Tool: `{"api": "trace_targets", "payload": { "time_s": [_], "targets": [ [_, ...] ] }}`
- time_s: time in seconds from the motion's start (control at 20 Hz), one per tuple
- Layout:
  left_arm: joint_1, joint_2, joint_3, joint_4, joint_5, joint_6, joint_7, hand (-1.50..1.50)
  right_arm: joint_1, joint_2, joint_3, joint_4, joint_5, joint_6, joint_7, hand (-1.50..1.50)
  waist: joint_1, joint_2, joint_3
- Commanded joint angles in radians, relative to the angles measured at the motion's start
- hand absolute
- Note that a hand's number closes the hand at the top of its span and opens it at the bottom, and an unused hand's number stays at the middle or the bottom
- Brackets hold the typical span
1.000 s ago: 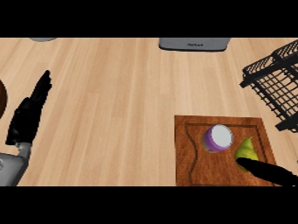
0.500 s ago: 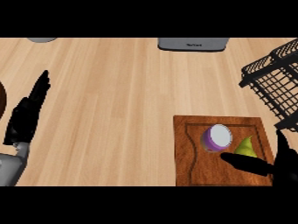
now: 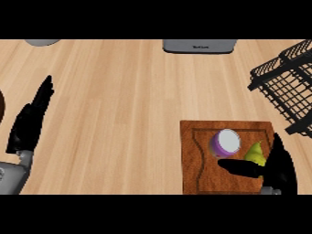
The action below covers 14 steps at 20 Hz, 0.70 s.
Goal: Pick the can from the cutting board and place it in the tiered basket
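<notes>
Purple-sided with a pale top, the can [image 3: 226, 141] stands on the cutting board [image 3: 202, 173] at the lower right of the frame, with a yellow-green pear [image 3: 255, 152] just beside it on its right. The tiered basket [image 3: 295, 87], black wire, sits at the upper right, apart from the board.

The step in hand looks like the reach for the can: nothing is lifted yet. The right hand [image 3: 274, 168] is over the board's lower right corner, below the can and partly over the pear. Its thumb points left across the board and its fingers stand up along the board's right edge, so the hand is spread wide and holds nothing. Whether it touches the pear cannot be told.

The next move, as I judge it, calls for bringing that open hand up and left so thumb and fingers bracket the can without knocking the pear, then closing on it before carrying it up right to the basket.

The left hand [image 3: 30, 122] rests at the left of the frame, fingers straight and empty.
</notes>
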Motion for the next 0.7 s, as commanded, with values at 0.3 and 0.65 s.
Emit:
{"api": "trace_targets", "payload": {
  "time_s": [0.3, 0.65],
  "targets": [
    [0.019, 0.014, 0.029, -0.012, 0.019, -0.034, 0.006, 0.0, -0.078, 0.048, -0.018, 0.017, 0.063, 0.163, 0.229, -1.5, -0.005, -0.002, 0.002],
    [0.03, -0.025, 0.011, -0.034, -0.018, 0.01, 0.004, 0.0, -0.118, 0.048, -0.04, 0.102, 0.04, 0.098, 0.229, -1.5, -0.003, -0.002, 0.003]
  ]
}}
